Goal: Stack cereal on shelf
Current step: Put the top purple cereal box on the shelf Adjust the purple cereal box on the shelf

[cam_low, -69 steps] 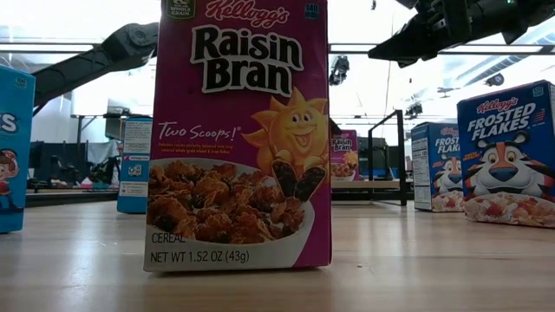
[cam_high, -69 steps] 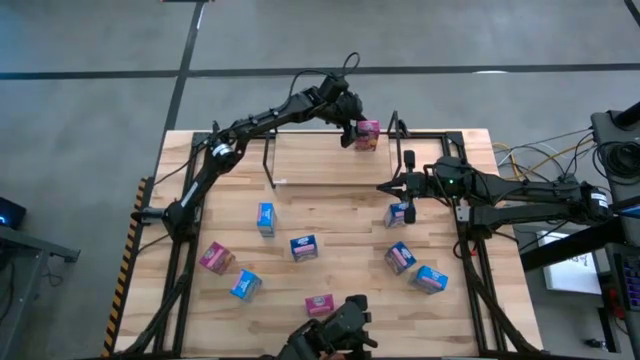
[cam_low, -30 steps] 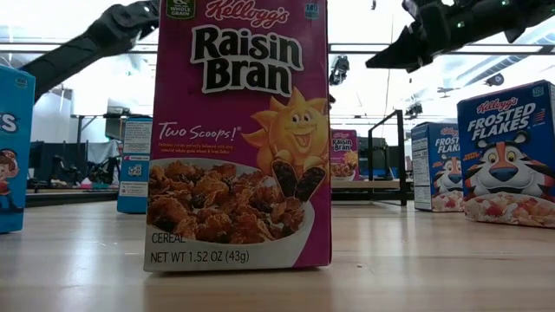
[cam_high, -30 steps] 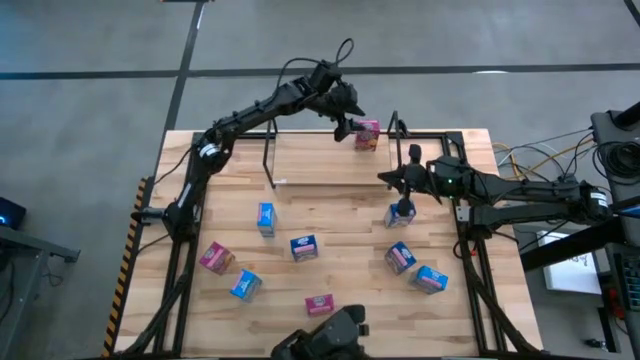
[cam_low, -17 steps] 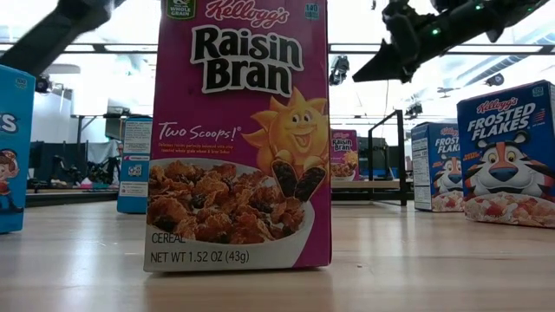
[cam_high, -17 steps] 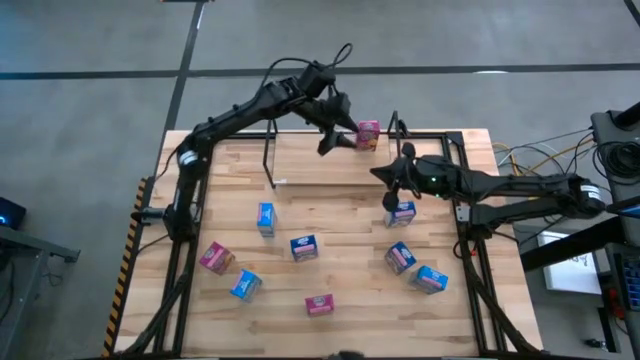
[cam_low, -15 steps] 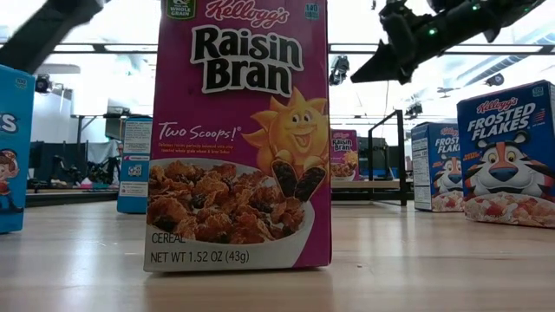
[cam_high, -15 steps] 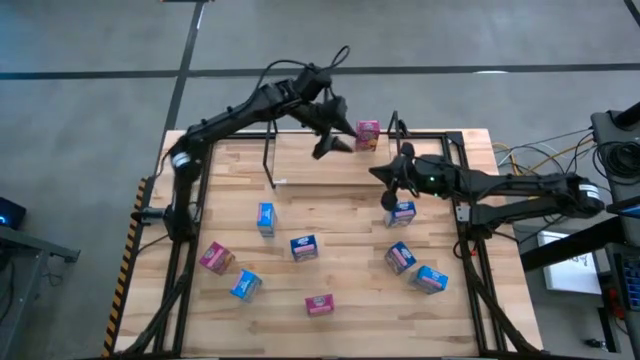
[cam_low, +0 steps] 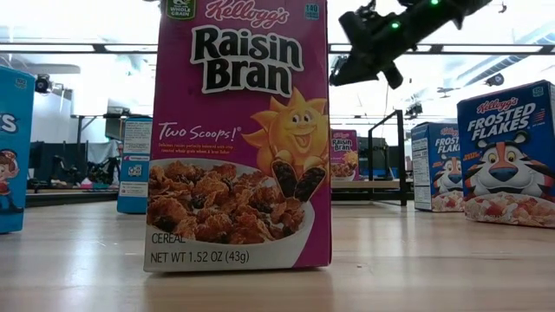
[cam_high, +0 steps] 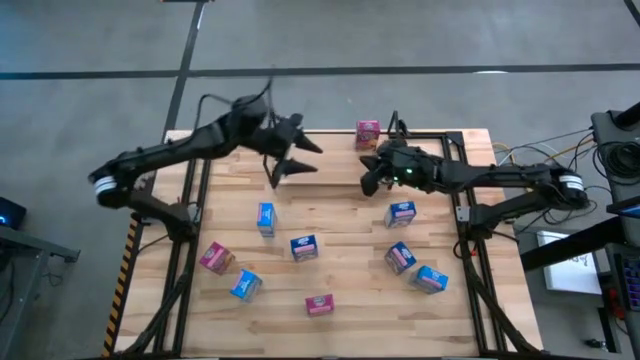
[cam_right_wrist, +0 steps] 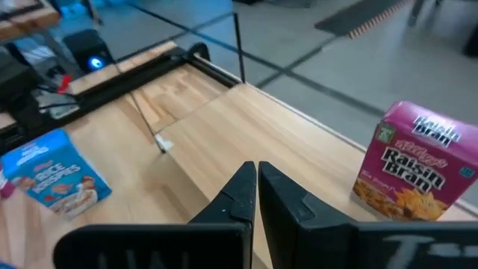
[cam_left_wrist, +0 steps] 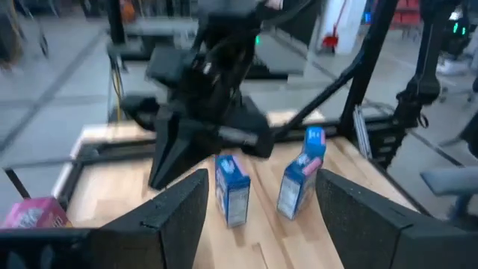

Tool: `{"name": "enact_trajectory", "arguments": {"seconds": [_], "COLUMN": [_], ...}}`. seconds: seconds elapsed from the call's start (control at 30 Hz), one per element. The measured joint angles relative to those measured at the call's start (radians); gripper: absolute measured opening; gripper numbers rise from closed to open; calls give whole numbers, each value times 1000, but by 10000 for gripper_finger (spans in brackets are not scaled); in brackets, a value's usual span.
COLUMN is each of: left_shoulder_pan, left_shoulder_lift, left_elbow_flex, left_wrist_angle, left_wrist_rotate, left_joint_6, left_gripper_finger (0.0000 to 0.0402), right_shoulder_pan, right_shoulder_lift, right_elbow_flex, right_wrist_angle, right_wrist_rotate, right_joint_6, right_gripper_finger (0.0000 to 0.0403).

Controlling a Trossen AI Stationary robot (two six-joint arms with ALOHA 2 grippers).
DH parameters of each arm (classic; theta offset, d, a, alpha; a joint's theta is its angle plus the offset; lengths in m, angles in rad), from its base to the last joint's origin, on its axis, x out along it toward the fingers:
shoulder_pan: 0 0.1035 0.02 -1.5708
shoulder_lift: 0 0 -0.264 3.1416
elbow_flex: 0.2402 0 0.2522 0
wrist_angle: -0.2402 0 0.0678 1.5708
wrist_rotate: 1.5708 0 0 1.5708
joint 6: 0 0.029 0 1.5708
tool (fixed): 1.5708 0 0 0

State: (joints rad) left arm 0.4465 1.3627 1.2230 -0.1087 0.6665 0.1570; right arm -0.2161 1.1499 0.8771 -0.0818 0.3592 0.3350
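Note:
A pink cereal box (cam_high: 367,133) stands upright on the far right end of the shelf (cam_high: 330,160), a low rack with thin black posts. Several more blue and pink cereal boxes stand on the table, among them a blue one (cam_high: 400,212) and a pink one (cam_low: 238,134) close to the low camera. My left gripper (cam_high: 305,158) hovers open over the shelf's left part, nothing between its fingers (cam_left_wrist: 179,217). My right gripper (cam_high: 366,180) hangs shut and empty above the shelf's right part, pointing toward the table's left. Its tips (cam_right_wrist: 256,175) show closed.
Loose boxes are spread over the near half of the table: six blue (cam_high: 303,246) and two pink (cam_high: 215,258). A black tube frame (cam_high: 470,200) edges the table. The two grippers face each other closely.
My left gripper has drawn away from the pink box on the shelf, swinging toward the table's left and near side, still open. My right gripper has gone from over the blue box toward the far left, rolling as it went, still shut. No box has moved.

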Motion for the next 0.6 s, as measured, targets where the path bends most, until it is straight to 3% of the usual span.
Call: {"name": "enact_trajectory", "arguments": {"seconds": [0.23,0.6], "left_shoulder_pan": [0,7], "left_shoulder_lift": [-194,-405], "left_elbow_flex": [-268,-520], "left_wrist_angle": [211,388], "left_wrist_rotate": [-3,-6], "left_joint_6": [-45,-28], "left_gripper_finger": [231,231], "right_shoulder_pan": [0,-1], "right_shoulder_lift": [169,375], "right_elbow_flex": [210,469], "right_wrist_angle": [-233,-585], "right_wrist_rotate": [12,148], "right_joint_6": [134,357], "right_gripper_finger": [9,9]}}
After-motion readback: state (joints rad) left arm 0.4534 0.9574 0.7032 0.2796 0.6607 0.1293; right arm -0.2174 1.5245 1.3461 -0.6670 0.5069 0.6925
